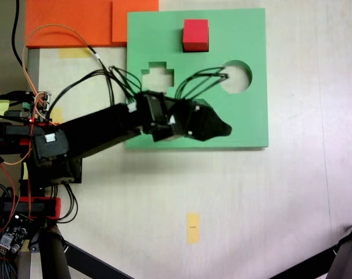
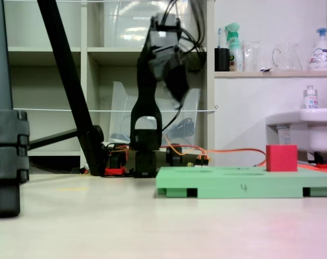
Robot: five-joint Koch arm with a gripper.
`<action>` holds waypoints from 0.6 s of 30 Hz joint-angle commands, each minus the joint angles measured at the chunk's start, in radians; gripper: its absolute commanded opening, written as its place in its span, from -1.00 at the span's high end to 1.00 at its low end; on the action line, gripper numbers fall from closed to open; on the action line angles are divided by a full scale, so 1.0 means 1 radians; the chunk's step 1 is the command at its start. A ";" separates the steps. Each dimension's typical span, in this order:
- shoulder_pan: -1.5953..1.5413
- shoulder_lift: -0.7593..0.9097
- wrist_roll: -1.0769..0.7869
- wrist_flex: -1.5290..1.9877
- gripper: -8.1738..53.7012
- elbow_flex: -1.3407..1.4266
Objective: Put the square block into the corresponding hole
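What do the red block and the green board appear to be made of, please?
The red block looks like matte foam: flat colour, soft edges, no glare. The green board seems thick foam sheet too, matte, with cleanly cut holes; plastic can't be ruled out.

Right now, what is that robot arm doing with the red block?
Nothing right now. The red block sits on the green board at its far edge in a fixed view, with nothing holding it. The gripper hangs above the board's near part, holding nothing; whether its jaws are open cannot be told. The cross cutout and round cutout are empty.
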State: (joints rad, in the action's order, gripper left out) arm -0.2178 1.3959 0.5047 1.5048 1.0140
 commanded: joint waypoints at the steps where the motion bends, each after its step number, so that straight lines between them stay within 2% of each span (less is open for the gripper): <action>1: 0.048 0.049 -0.189 -0.121 -0.82 0.014; 5: 0.087 0.193 -0.282 -0.215 -0.82 0.250; 8: 0.109 0.423 -0.362 -0.522 -0.81 0.660; 12: 0.115 0.649 -0.423 -0.611 -0.81 0.969; 15: 0.118 0.885 -0.454 -0.805 -0.80 1.318; 16: 0.120 0.930 -0.454 -0.946 -0.70 1.479; 18: 0.133 0.931 -0.454 -1.094 -0.69 1.657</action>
State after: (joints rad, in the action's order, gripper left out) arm -0.0798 2.2519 0.0445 0.5599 2.6783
